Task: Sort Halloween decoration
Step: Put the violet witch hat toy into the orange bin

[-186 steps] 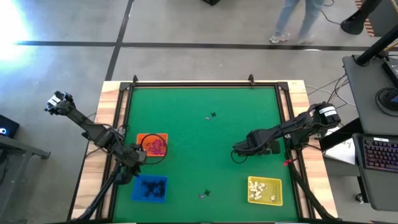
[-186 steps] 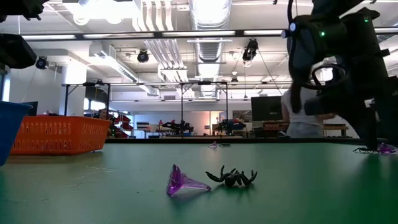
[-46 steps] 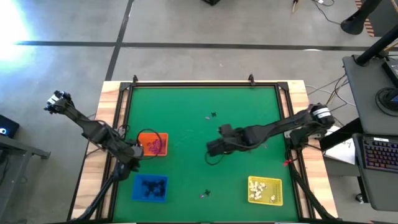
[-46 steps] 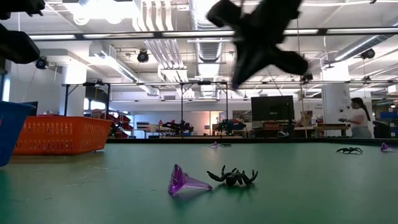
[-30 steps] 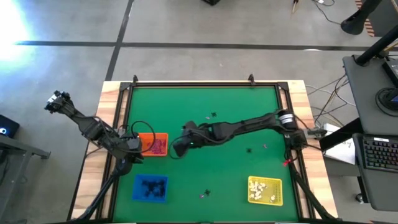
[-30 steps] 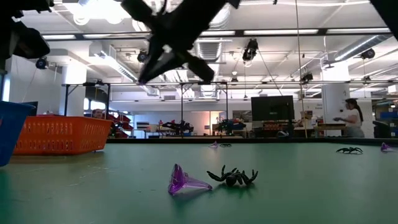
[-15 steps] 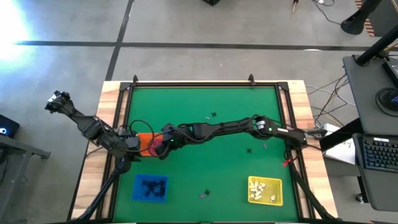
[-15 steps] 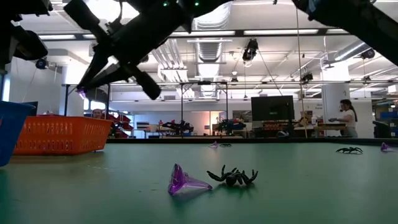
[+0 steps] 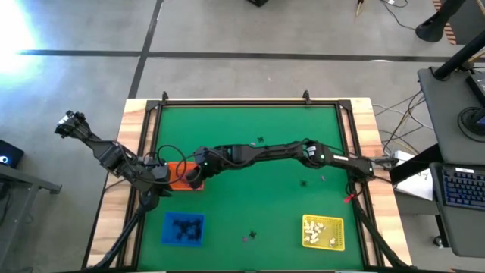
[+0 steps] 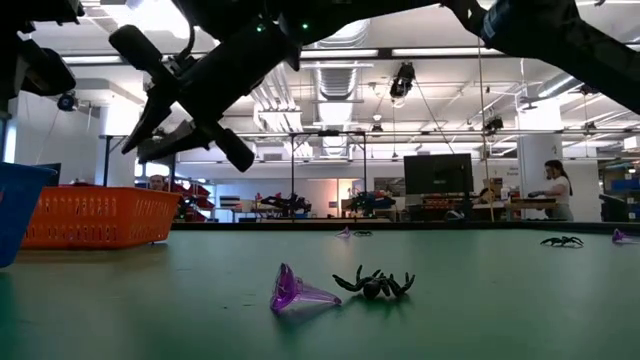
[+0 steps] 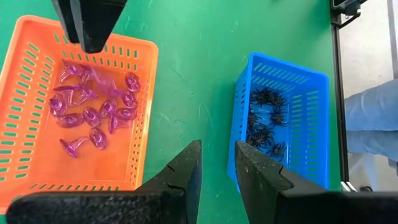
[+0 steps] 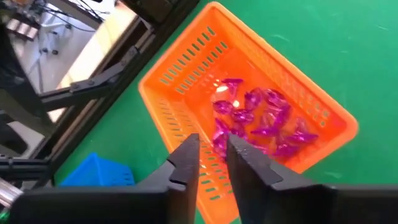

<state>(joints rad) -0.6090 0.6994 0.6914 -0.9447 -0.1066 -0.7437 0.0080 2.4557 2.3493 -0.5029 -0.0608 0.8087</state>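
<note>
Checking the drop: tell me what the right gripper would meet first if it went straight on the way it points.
Probably the purple trinkets inside the orange slotted plastic tray; the right gripper, fingers slightly apart, hangs over it.

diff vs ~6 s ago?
The right gripper swung from the table's right side across to above the orange tray of purple trinkets, jaws now slightly apart. Left gripper, blue tray, yellow tray and loose trinkets are unchanged.

Bright, even overhead light from ceiling strip lamps (image 10: 330,52), white glare at the high view's upper-left corner.
</note>
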